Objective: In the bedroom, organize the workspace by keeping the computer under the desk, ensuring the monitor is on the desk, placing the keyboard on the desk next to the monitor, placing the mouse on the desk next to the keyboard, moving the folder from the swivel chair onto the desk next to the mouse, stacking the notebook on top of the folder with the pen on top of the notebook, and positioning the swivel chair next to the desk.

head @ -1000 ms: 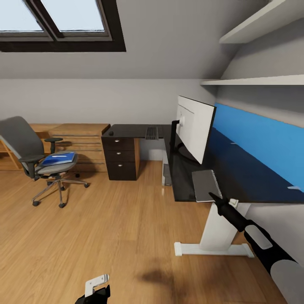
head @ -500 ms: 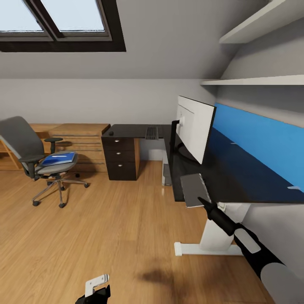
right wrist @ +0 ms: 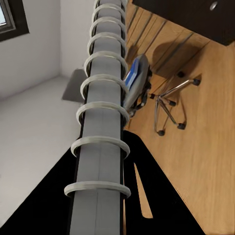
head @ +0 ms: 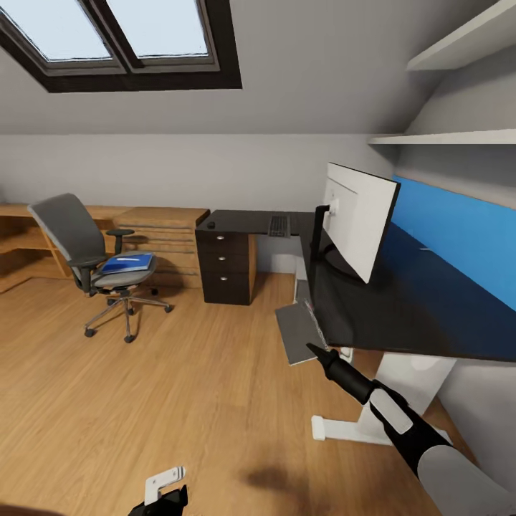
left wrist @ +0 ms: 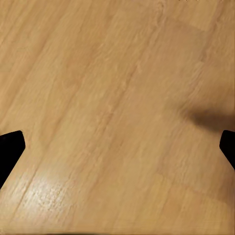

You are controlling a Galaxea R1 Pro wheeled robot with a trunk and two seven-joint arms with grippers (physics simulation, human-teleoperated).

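Wooden floor point(head: 179, 387) runs pale and bare across the attic bedroom, under a skylight point(head: 115, 36) set in the sloped grey wall. Over at the left, the swivel chair point(head: 93, 258) stands on its castors well apart from the desk point(head: 401, 308), with the blue folder point(head: 127, 263) lying flat on its seat; light-wood shelf units point(head: 154, 236) sit behind it. Low at the near edge, the left gripper point(head: 163, 493) hangs above the floor, and its wrist camera looks straight down at the boards with the two dark fingertips point(left wrist: 11, 147) spread wide, nothing between them. Further along, a black drawer unit point(head: 226, 266) stands under the far end of the desk, where a small dark mouse point(head: 211, 225) and the keyboard point(head: 278, 226) rest on the black top. The monitor point(head: 358, 218) stands upright on the desk nearer me, white back showing. At the right, the right gripper point(head: 313, 348) pinches the notebook point(head: 299, 331) by its ringed spine, holding it in the air just off the desk's edge; its grey cover faces up.
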